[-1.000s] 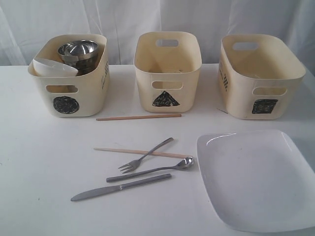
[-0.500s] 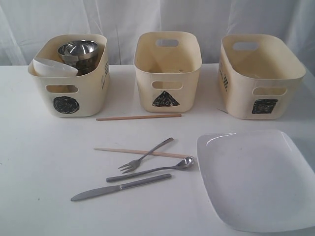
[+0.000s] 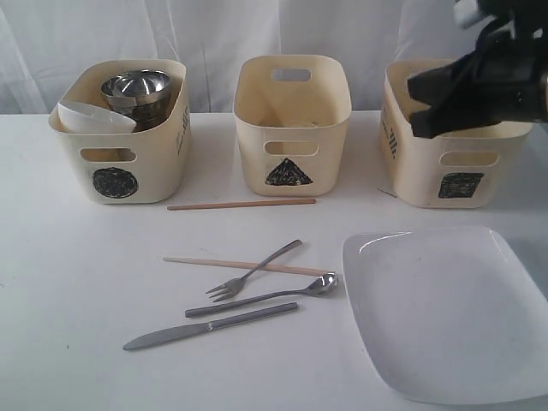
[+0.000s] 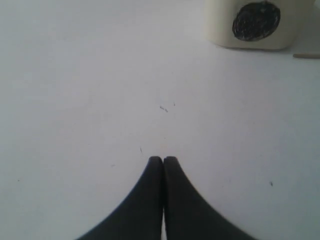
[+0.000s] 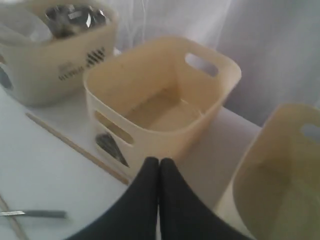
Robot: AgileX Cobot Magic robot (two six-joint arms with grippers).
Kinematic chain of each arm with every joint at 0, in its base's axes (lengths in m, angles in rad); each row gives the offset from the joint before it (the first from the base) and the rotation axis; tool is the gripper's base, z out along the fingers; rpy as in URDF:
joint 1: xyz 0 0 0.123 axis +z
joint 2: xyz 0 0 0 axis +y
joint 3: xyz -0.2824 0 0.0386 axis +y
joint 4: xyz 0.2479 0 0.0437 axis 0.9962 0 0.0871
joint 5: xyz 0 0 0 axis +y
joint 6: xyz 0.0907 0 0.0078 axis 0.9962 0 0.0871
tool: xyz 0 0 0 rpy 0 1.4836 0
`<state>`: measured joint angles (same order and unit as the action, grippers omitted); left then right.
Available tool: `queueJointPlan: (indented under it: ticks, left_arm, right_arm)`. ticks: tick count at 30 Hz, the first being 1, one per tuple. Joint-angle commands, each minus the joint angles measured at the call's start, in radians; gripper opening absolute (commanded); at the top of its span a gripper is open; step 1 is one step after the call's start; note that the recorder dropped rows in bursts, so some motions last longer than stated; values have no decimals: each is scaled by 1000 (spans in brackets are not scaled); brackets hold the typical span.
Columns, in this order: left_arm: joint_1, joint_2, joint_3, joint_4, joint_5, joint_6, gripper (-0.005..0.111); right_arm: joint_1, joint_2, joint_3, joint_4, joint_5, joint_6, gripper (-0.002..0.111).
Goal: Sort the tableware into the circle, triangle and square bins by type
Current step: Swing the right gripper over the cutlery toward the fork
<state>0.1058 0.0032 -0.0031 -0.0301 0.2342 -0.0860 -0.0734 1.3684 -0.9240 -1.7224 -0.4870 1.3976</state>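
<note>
Both found pinched shut, empty: left end effector (image 4: 163, 159), right end effector (image 5: 159, 160). Saw right by square bin (image 3: 411, 171), nearer plate (image 3: 445, 317) in front.

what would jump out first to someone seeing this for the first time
The big white plate lies at the front right of the table, with the dark right arm looming high by the square bin. At the back left, the circle bin is already packed with steel bowls and a white bowl, while the triangle bin in the middle stands empty.
</note>
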Motion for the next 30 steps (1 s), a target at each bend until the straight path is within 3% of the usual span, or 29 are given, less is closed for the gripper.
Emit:
queueJointPlan:
  ticks: [1,4,5,6,8,9,10,11,12,13,15,20,30]
  left_arm:
    - [-3,-3,3,-13,-25,4,0]
    - [-3,-3,3,-13,-23,4,0]
    - [-3,-3,3,-13,-23,4,0]
    - [-3,-3,3,-13,-23,4,0]
    - [-3,-3,3,-13,-18,4,0]
    - [-3,-3,3,-13,-18,4,0]
    - [-3,-3,3,-13,-18,4,0]
    - [-3,-3,3,-13,-16,4,0]
    - [-3,-3,3,-13,-16,4,0]
    - [-3,-3,3,-13,-16,4,0]
    - [-3,-3,3,-13,-16,4,0]
    - [-3,-3,3,-13,-16,4,0]
    - [-3,-3,3,-13,-17,4,0]
  right_arm:
    - [26,77,-16,-22,371,-123,0]
    - [63,95,-17,-22,969,-123,0]
    - [66,98,-29,79,1247,-202,0]
    - [61,96,-42,204,1284,-318,0]
    - [45,87,-80,800,1130,-895,0]
    - [52,101,-107,1409,1076,-1490,0]
    - [66,111,-124,1701,1099,-1781,0]
    - [104,152,-166,2118,1236,-2230,0]
    - [124,179,-189,2204,1324,-2334,0]
    - [191,243,-254,2261,1432,-2399,0]
    - [289,353,-354,2197,1477,-2388,0]
    - [453,584,-503,1979,1413,-2546,1]
    - [530,656,-507,2000,1299,-2604,48]
